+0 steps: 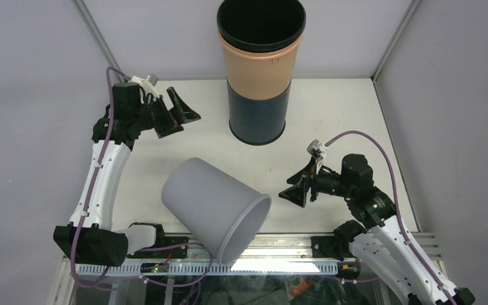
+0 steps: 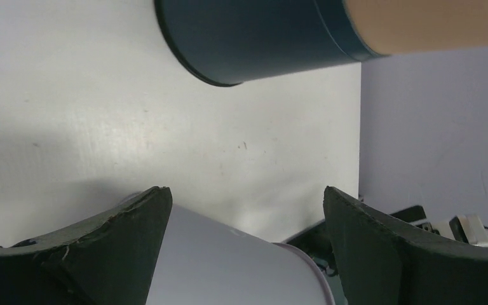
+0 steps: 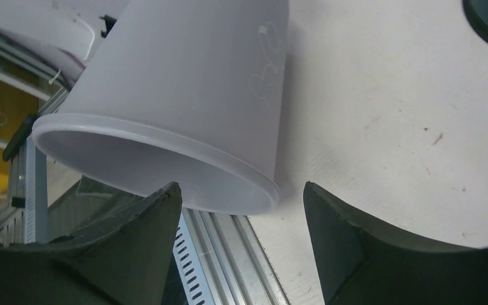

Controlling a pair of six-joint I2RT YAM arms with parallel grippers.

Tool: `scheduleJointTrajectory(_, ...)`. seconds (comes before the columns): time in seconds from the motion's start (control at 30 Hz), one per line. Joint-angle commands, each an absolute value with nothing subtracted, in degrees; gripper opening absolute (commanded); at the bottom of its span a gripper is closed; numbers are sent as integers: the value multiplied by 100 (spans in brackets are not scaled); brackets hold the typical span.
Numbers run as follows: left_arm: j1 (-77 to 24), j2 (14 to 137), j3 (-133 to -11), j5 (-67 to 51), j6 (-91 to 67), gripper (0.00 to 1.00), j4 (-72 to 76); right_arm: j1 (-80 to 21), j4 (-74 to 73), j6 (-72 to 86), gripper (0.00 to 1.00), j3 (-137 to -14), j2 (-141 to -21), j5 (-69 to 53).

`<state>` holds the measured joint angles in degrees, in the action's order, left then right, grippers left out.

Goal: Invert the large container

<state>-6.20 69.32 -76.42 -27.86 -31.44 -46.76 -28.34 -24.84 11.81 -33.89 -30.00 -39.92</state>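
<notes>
Sideways, left claw [image 1: 184, 121] and right claw [image 1: 296, 194] agape

Container [image 1: 213, 206] – pale grey-white plastic tub, smooth tapered wall, matte
On its side on table [image 1: 330, 127], not upright, not inverted
Lies in near-centre area, axis diagonal
Narrow closed base [image 1: 168, 184] points far-left
Wide open mouth points near-right – rolled rim [image 1: 265, 204] all round it
Mouth end reaches past near table edge
Inside same pale colour, looks empty as far as seen from right wrist view
Faint raised marking [image 3: 267, 76] on outer wall, unreadable
Nothing touching it but table
</notes>
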Motion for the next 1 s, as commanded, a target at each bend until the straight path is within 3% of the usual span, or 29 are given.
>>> scheduleJointTrajectory(0.0, -23, 6921, -7652, -3229, -2778, 94, -4905, -3127, -1911, 644, 74, -3313, -3196, -4401)
scheduleJointTrajectory(0.37, 440, 6733, -7062, -3566, -2901, 95, -4749, -4121, -821, 74, 75, -2904, -4014, -3738)
scheduleJointTrajectory(0.6, 441, 6638, -6707, -3674, -2809, 95, -4656, -4298, 1085, 460, 74, -2191, -4424, -1838)
scheduleJointTrajectory(0.97, 439, 6633, -6854, -3790, -2966, 95, -4284, -3777, 1716, 484, 74, -3763, -6471, -1558)
